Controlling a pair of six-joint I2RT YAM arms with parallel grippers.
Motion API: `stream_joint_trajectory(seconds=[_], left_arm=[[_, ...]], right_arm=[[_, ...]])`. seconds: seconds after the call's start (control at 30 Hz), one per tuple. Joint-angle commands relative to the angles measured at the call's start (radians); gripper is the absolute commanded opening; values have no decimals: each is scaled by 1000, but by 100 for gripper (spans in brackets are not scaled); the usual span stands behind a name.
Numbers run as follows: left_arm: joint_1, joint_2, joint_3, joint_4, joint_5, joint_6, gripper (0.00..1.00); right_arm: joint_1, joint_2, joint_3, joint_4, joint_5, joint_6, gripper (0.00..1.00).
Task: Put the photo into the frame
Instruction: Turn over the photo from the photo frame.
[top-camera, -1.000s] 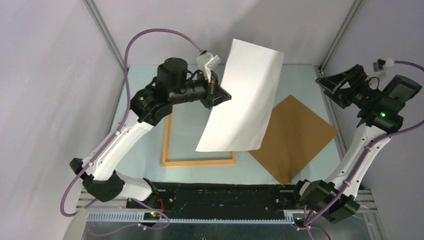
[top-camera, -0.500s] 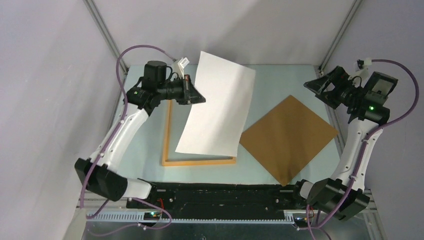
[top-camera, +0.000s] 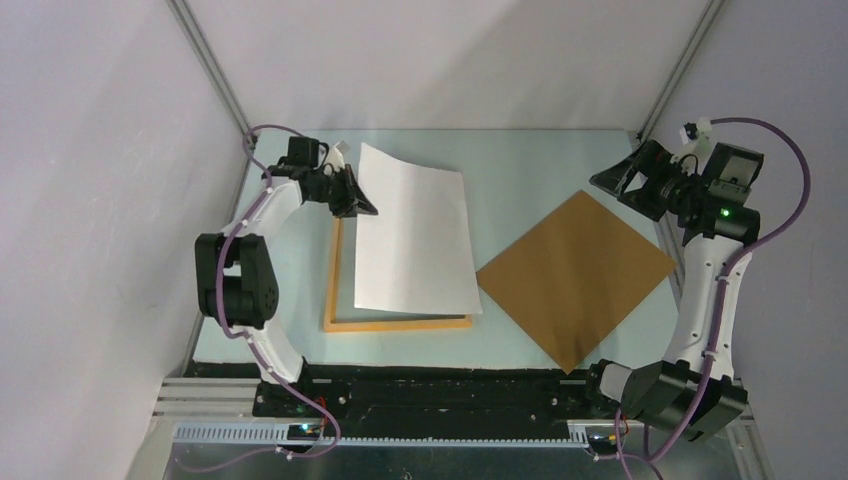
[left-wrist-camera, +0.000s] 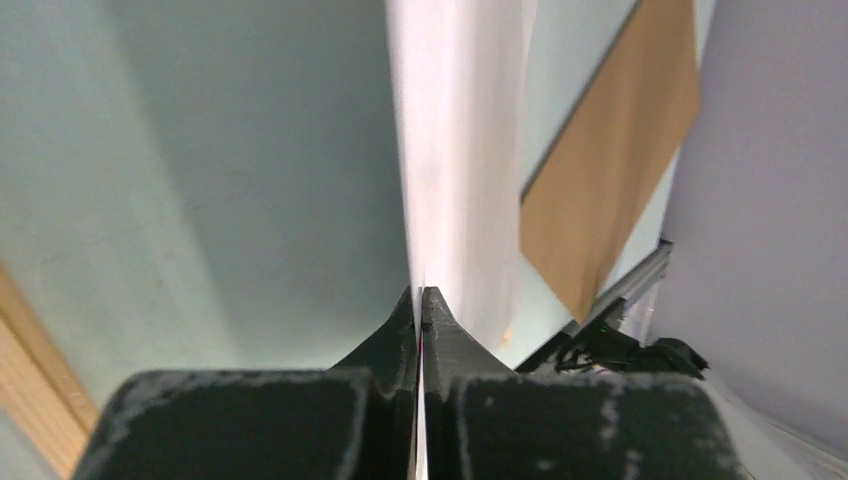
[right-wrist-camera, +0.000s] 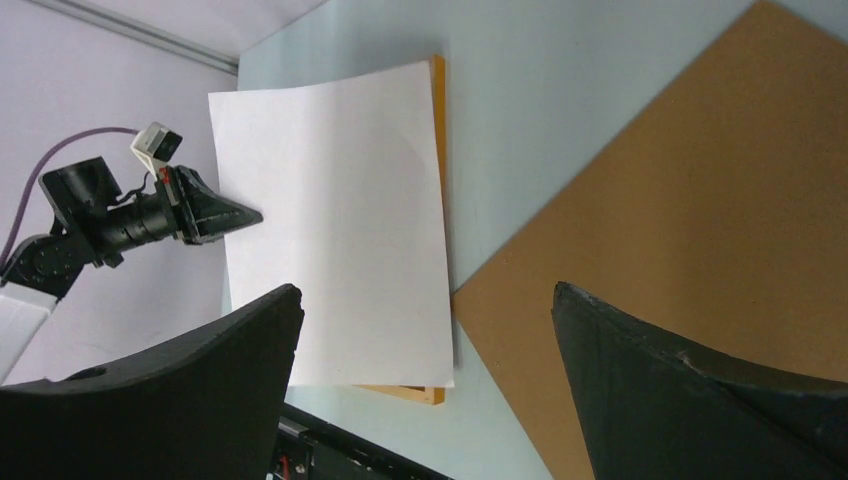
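Pinches white-backed rectangular photo (top-camera: 415, 240) with clamped left gripper (top-camera: 368, 208), centre-left, over thin light-orange wooden frame (top-camera: 400, 323); holds right gripper (top-camera: 615, 172) wide open, upper right.

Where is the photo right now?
In the top view the photo is white side up over the frame, left of the brown board, its left edge pinched by the left gripper.

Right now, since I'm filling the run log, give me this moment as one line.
left gripper: shut on photo edge | photo: white back up, over frame | right gripper: open, empty | backing board: flat, right of frame
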Motion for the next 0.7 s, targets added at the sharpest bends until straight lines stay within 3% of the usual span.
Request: stream_joint_trajectory(seconds=[0.0,0.3,0.67], left_arm=[[19,34,10,13,-44,73,0],[37,91,20,-18,-183,152,0],[37,144,82,-53,-275,212,0]], right_arm=[[41,5,1,-2,53,-43,99],[125,49,-11,-7,154,-149,100],[175,52,-230,149,197,-258,99]])
